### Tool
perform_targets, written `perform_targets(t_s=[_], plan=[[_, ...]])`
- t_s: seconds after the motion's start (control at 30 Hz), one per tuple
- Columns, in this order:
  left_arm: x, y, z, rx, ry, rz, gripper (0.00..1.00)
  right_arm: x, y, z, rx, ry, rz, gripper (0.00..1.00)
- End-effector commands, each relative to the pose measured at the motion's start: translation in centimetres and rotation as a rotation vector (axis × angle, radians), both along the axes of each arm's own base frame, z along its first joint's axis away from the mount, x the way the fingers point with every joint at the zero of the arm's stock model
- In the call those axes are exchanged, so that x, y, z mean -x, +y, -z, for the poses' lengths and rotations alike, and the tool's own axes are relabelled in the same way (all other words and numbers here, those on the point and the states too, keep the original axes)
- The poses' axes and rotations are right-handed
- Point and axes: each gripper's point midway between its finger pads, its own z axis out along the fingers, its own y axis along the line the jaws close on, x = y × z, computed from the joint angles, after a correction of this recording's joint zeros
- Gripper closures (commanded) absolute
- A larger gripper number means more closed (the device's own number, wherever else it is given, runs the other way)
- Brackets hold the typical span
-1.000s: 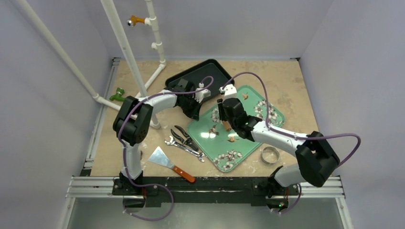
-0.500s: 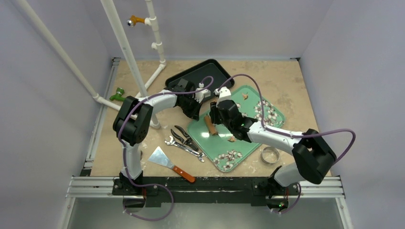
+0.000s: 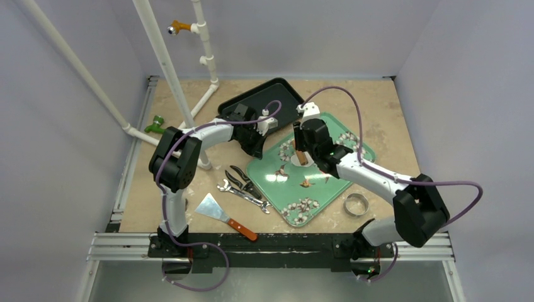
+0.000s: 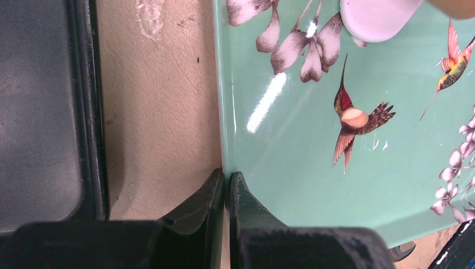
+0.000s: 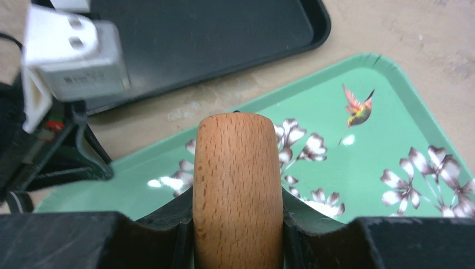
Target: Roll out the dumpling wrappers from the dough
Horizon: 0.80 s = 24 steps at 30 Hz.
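Rolling looks underway, not finished: the right tool grips a light-brown wooden rolling pin over the thin white dough disc toward ten o'clock on the mint-green flowered tray, whose rim the clenched left tool pinches.

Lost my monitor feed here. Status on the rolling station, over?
Left gripper: jaws shut on green tray rim. Right gripper: jaws clamp wooden rolling pin over tray. One dough wrapper on tray. Pliers and wrenches lie off tray.

Pliers, wrench seemingly against tray edge
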Motion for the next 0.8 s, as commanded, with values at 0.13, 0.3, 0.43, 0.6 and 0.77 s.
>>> perform_targets(t_s=[0.13, 0.3, 0.43, 0.6, 0.77], plan=[[0.1, 0.3, 0.1, 0.003, -0.001, 0.014, 1.00, 1.4, 0.3, 4.4, -0.005, 0.074, -0.016, 1.00], [0.0, 0.3, 0.1, 0.004, 0.000, 0.011, 1.00, 3.2, 2.0, 6.3, -0.045, 0.135, -0.037, 1.00], [0.0, 0.3, 0.1, 0.006, -0.001, 0.011, 1.00, 4.3, 3.9, 7.5, -0.073, 0.167, -0.071, 1.00], [0.0, 0.4, 0.1, 0.005, -0.001, 0.009, 1.00, 4.7, 5.1, 7.6, -0.083, 0.177, -0.089, 1.00], [0.0, 0.3, 0.1, 0.007, -0.001, 0.011, 1.00, 4.0, 5.5, 4.4, -0.092, 0.128, -0.105, 1.00]])
